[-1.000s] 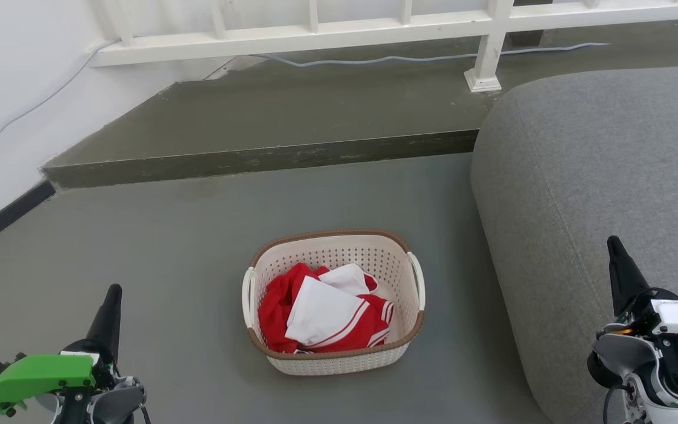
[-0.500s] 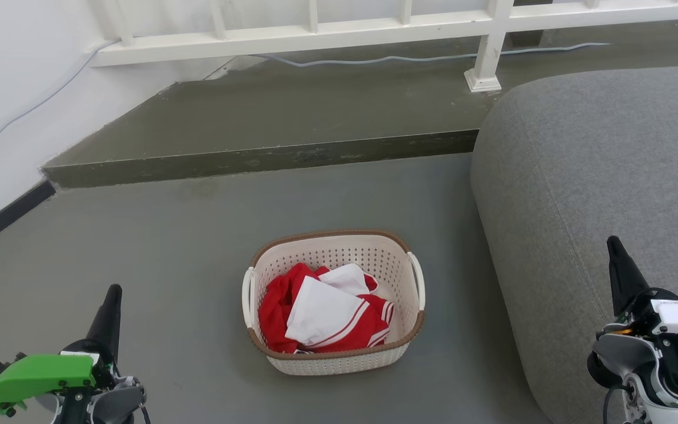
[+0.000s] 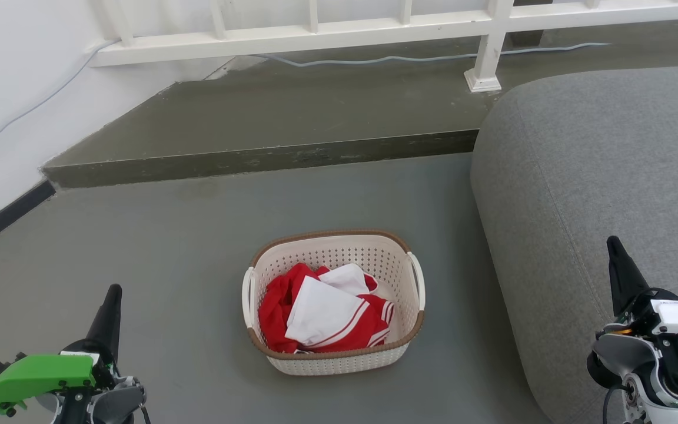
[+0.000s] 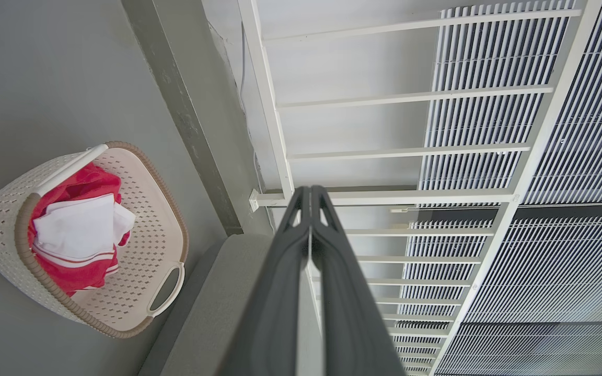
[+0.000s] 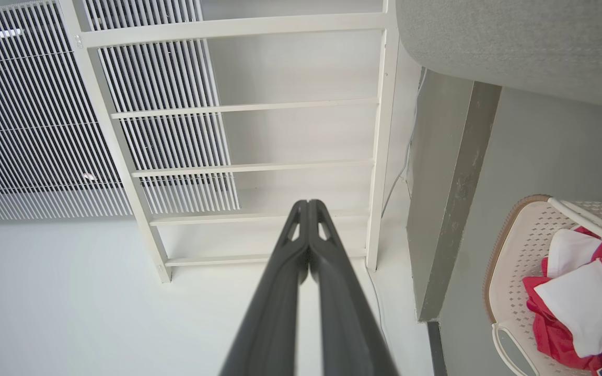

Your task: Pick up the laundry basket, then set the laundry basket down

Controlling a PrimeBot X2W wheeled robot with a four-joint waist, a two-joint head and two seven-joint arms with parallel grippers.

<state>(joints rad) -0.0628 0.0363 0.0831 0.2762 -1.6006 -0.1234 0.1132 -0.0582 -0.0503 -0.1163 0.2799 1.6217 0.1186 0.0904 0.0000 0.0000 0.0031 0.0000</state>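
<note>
The laundry basket (image 3: 339,360) stands upright, opening upward, handles (image 3: 248,297) left and right.

Bright, even light; soft shadows (wrist views bow outward).

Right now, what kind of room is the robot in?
Probably a room in a home, maybe a living area: a small cream perforated plastic laundry basket of red and white clothes sits on the grey floor beside a big grey fabric sofa.
</note>
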